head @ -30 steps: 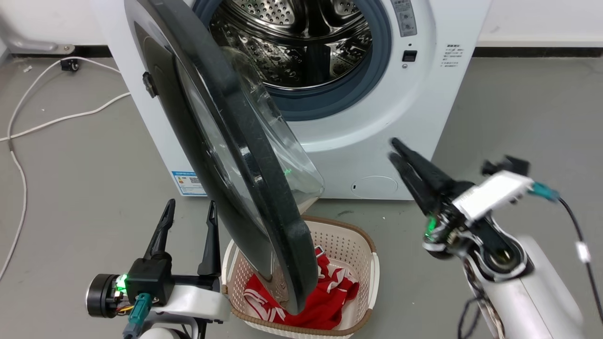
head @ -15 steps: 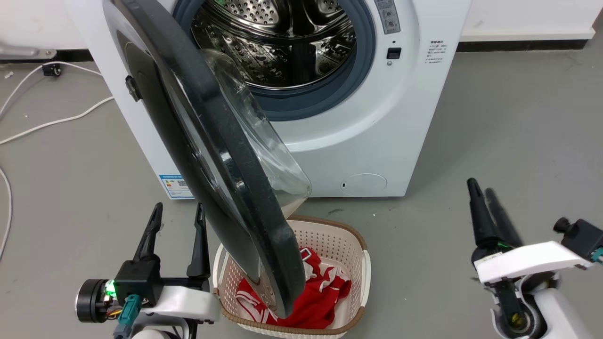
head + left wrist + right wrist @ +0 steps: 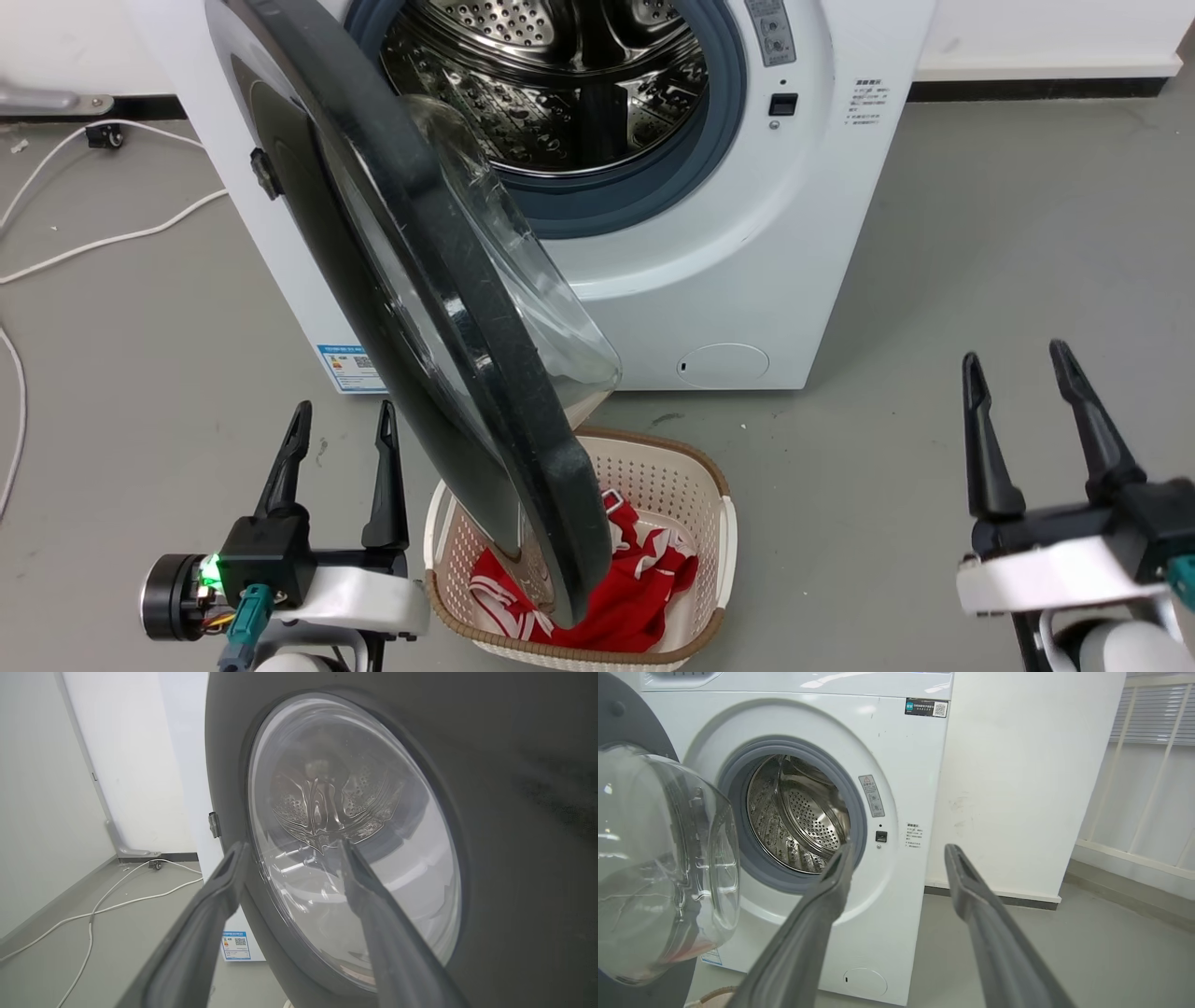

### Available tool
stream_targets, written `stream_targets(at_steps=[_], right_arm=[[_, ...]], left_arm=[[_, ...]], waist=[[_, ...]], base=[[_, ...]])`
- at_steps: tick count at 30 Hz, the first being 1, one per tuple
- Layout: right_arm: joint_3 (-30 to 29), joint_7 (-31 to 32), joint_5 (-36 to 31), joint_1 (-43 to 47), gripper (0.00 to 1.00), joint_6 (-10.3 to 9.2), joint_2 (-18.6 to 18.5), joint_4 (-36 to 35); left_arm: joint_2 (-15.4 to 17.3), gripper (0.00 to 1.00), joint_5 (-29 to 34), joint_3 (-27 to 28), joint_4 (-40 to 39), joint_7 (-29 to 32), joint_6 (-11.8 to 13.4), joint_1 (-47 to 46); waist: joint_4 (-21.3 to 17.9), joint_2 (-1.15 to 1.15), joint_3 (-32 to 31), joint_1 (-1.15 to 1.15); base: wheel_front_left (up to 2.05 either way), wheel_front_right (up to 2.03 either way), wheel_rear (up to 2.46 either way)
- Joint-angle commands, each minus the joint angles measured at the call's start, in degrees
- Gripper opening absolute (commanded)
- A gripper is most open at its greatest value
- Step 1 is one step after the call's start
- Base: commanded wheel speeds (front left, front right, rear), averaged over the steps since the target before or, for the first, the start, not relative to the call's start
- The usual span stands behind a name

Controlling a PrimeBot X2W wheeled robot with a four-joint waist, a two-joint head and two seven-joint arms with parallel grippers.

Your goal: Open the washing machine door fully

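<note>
Hanging part-open over basket (image 3: pixel 726 532), washing machine door (image 3: pixel 448 280) juts from washing machine (image 3: pixel 747 280). Looks heavy, stiff, glossy-slick; push black rim (image 3: pixel 551 467), spare glass bowl (image 3: pixel 551 317). Left gripper (image 3: pixel 343 411), right gripper (image 3: pixel 1016 355) both spread wide, empty.

We see a smooth grey floor (image 3: pixel 980 233), dull and lightly scuffed, under soft, even light. A white wall (image 3: pixel 1017 765) runs along the back, with a black skirting strip (image 3: pixel 1027 91) at its foot. On the left, a white cable (image 3: pixel 140 231) snakes loosely across the floor towards a corner. There a pale grey side wall (image 3: pixel 42 812) meets the white one at a grey trim (image 3: pixel 119 847). On the right, we find a pale panel wall (image 3: pixel 1134 812) crossed by thin upright bars, with horizontal slats (image 3: pixel 1157 714) above and a low grey ledge (image 3: pixel 1125 891) below.
</note>
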Motion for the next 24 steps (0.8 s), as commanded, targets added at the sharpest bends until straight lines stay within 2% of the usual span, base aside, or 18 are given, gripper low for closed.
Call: stream_targets(at_steps=[1, 8, 22, 23, 24], right_arm=[[-0.31, -0.08, -0.75, 1.55, 1.0, -0.04, 0.16, -0.68], [-0.33, 0.08, 3.51, 6.43, 1.0, -0.04, 0.43, -0.89], [0.81, 0.01, 4.17, 5.66, 1.0, -0.04, 0.43, 0.58], [0.86, 0.01, 4.25, 5.69, 1.0, -0.04, 0.43, 0.62], [0.92, 0.01, 4.31, 5.75, 1.0, -0.04, 0.43, 0.61]], left_arm=[[-0.02, 1.0, 0.41, 0.12, -0.18, -0.14, -0.12, 0.09], [0.0, 1.0, 0.46, 0.24, -0.38, -0.14, -0.17, 0.56], [0.0, 1.0, 0.88, 0.35, -0.01, -0.14, -0.58, 0.39], [0.0, 0.9, 0.84, 0.37, -0.03, -0.14, -0.62, 0.38], [0.0, 0.13, 0.82, 0.35, -0.14, -0.14, -0.66, 0.37]], waist=[[0.11, 0.0, -0.12, 0.0], [0.07, 0.0, -0.07, 0.0], [-0.3, 0.0, -0.05, 0.0], [-0.3, 0.0, -0.12, 0.0], [-0.3, 0.0, -0.17, 0.0]], base=[[0.0, 0.0, 0.0], [0.0, 0.0, 0.0], [0.0, 0.0, 0.0], [0.0, 0.0, 0.0], [0.0, 0.0, 0.0]])
